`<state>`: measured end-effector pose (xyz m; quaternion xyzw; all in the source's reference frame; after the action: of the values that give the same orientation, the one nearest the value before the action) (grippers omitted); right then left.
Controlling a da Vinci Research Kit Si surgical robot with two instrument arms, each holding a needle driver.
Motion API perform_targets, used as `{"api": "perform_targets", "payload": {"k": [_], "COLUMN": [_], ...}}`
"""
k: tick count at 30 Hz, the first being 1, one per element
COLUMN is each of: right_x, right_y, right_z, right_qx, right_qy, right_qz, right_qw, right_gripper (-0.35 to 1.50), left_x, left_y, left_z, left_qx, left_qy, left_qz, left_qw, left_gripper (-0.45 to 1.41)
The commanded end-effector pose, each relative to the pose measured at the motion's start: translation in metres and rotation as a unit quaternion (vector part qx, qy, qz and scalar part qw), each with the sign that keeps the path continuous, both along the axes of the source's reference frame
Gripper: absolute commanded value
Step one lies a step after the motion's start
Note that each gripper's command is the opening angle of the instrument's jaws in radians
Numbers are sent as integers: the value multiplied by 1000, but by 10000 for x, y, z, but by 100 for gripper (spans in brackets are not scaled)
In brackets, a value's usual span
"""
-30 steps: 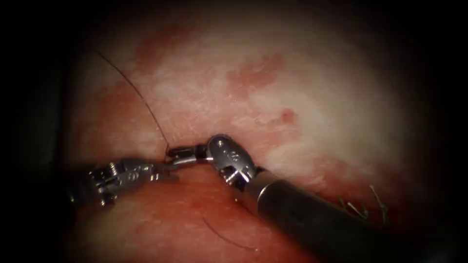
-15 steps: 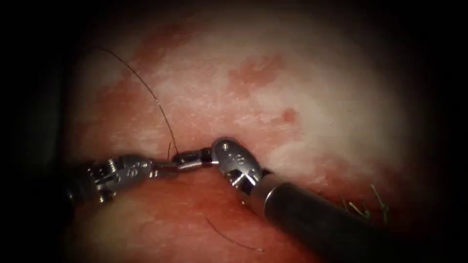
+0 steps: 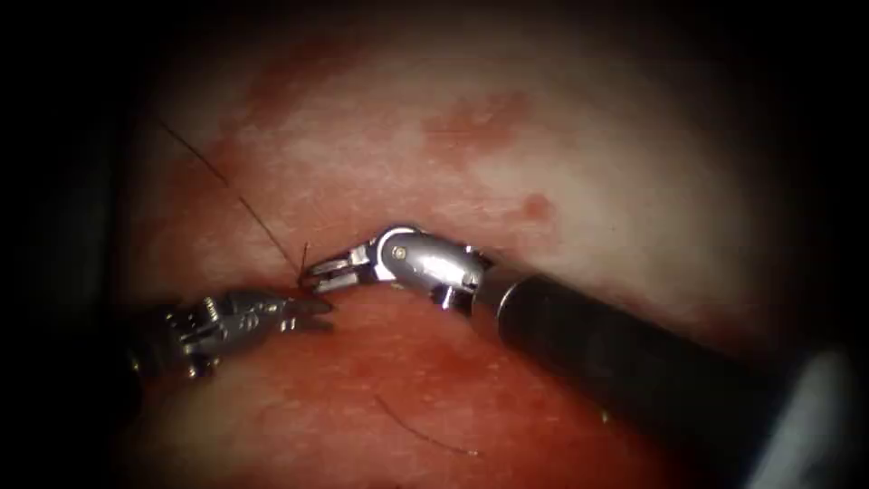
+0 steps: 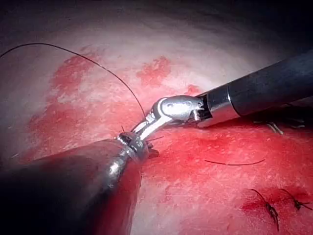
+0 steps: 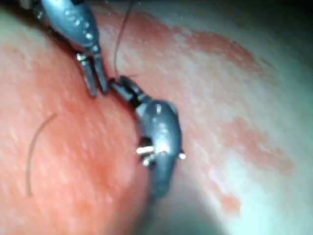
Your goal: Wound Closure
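Note:
On the tissue (image 3: 561,154), the right tool (image 3: 310,274) reaches in from the right, its jaws shut on the dark thread (image 3: 244,204) near the left end of the cut. The thread runs straight up and left from the jaws, and a short end (image 3: 305,252) stands up beside them. Just below, the left tool (image 3: 315,308) has its jaws slightly open with nothing between them. In the right wrist view the right tool (image 5: 120,84) grips the thread beside the left tool (image 5: 96,83). In the left wrist view the right tool (image 4: 138,130) meets the thread (image 4: 98,63). I see no needle.
A loose curved piece of thread (image 3: 425,436) lies on the red fluid (image 3: 453,380) below the tools. Two knotted stitches with cut ends (image 4: 269,209) sit further right along the cut. The right tool's dark shaft (image 3: 634,353) crosses the lower right.
The right tool's jaws lifted up and left, away from the left tool's tip, and its wrist and shaft swung upward. The curved thread drew straight. The left tool stayed nearly still.

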<state>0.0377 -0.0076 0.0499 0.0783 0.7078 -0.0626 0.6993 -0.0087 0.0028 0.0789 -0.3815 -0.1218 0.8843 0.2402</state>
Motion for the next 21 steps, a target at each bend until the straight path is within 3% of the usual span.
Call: {"api": "perform_targets", "payload": {"k": [1,9,21], "right_x": [4,-4,-4], "right_y": [10,39,49], "right_z": [4,-22,-25], "right_qx": [-4,-17,-14], "right_qy": [2,16,20], "right_qz": [4,28,36], "right_qw": [1000,999,999], "right_gripper": [-35,-35,-35], "left_x": [-5,-14,-14], "left_y": [0,-3,-2], "left_z": [5,4,9], "left_qx": [0,0,0], "left_qy": [0,3,3], "left_qz": [0,-2,-1], "left_qw": [1000,1000,1000], "left_gripper": [-15,-16,-15]}}
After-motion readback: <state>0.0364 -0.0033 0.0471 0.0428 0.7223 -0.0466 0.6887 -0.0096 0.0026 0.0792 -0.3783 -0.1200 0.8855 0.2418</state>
